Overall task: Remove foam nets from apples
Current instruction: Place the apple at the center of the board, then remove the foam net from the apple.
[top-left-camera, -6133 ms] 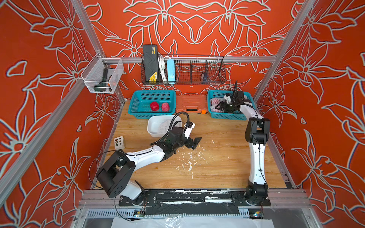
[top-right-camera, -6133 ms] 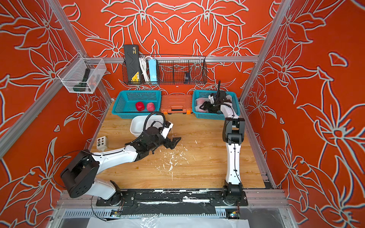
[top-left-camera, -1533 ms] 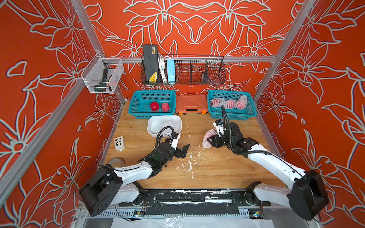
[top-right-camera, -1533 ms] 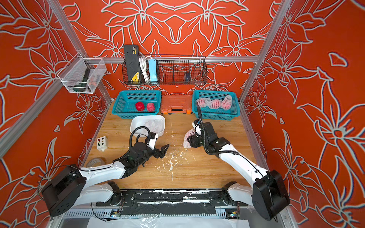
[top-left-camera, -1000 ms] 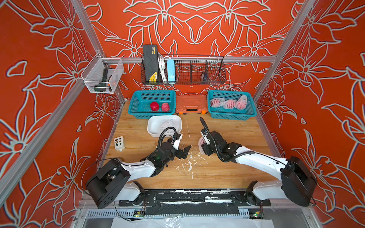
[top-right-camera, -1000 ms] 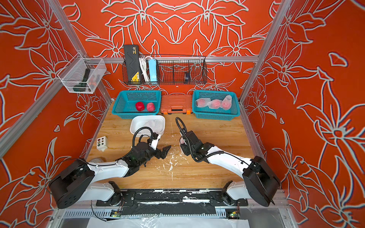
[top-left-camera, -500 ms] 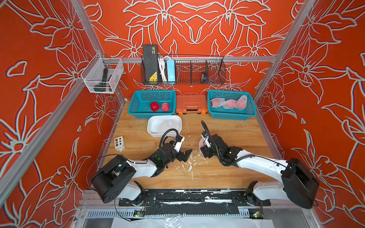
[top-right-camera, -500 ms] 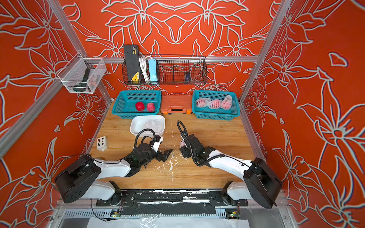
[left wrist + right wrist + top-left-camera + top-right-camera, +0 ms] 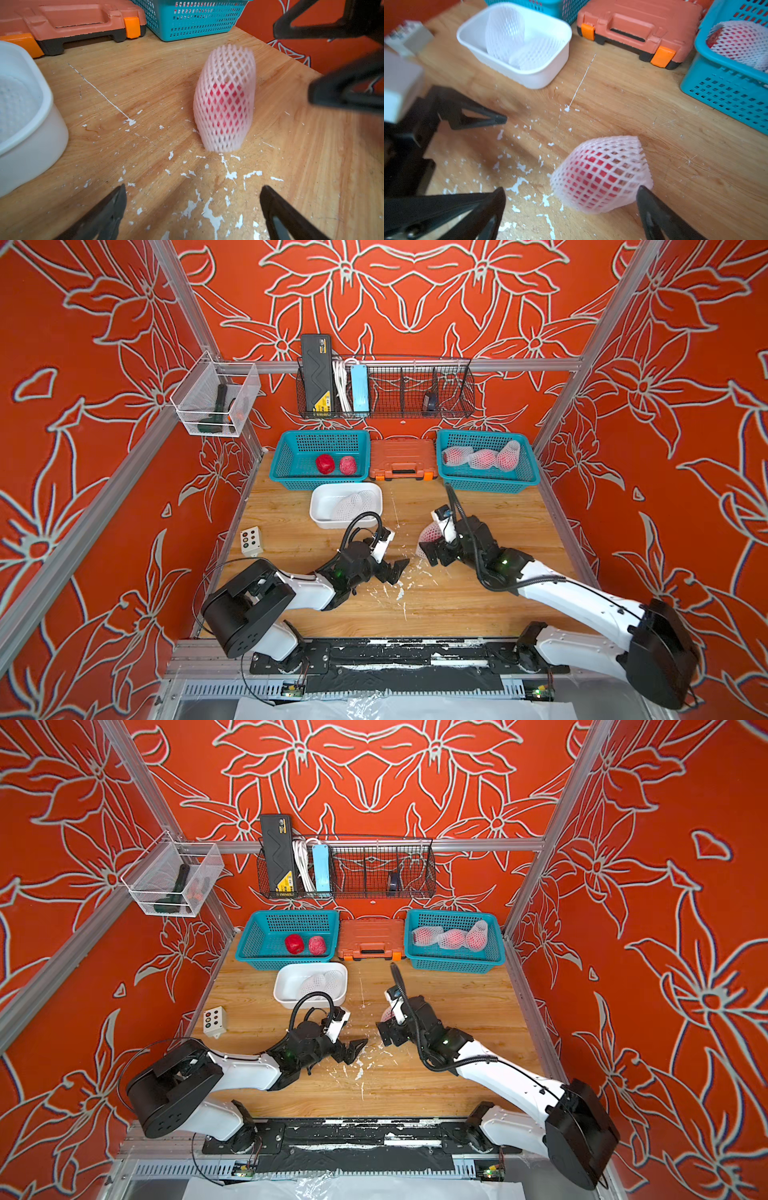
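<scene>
Ahead of your left hand (image 9: 193,187), wide open and empty like the right hand (image 9: 571,188), pinch the foam net (image 9: 228,62) at its slack top, not the apple (image 9: 226,104).

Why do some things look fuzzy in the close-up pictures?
Left wrist view: the netted apple has smeared edges, and the right tool is a dark blur, probably because it is moving fast. Right wrist view: the button box is blurred, while the apple is only a little soft. Both top views: everything looks sharp and evenly lit.
</scene>
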Available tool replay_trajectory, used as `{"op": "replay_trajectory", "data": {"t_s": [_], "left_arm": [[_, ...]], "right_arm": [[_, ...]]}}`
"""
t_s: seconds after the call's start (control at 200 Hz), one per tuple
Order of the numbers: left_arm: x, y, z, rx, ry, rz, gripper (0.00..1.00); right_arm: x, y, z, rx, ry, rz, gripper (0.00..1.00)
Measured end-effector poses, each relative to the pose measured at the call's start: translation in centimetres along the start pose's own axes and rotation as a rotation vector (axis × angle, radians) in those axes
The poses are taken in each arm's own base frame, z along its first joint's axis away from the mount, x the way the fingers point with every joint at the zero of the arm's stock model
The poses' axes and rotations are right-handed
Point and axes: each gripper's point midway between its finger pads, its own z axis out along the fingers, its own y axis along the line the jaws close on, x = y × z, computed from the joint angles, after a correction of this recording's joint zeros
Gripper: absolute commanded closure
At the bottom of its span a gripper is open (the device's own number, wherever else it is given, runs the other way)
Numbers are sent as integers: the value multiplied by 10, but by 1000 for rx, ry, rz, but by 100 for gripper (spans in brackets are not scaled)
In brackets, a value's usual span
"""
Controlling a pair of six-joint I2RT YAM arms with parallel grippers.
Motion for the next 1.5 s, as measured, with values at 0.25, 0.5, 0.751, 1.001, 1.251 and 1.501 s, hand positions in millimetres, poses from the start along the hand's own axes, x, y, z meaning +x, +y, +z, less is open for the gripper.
{"op": "replay_trajectory", "data": {"t_s": [0.25,0.5,0.751,1.001,1.251,1.501], "left_arm": [[-2,-1,-1,1,-4,1,2],[-9,-2,-4,3,-21,7,2],[-11,-2,-5,4,-29,12,2],[-11,-2,-5,4,-28,18,2],[-10,-1,-5,-1,-25,18,2],[-10,-1,-5,-5,-21,18,3]], "right_arm": [[12,-72,17,3,62,415,2],[59,-84,50,-53,229,710,2],[58,-73,68,-148,232,822,4],[52,-68,84,-221,208,882,20],[42,-63,86,-271,153,900,45],[43,-52,89,-299,157,871,54]]}}
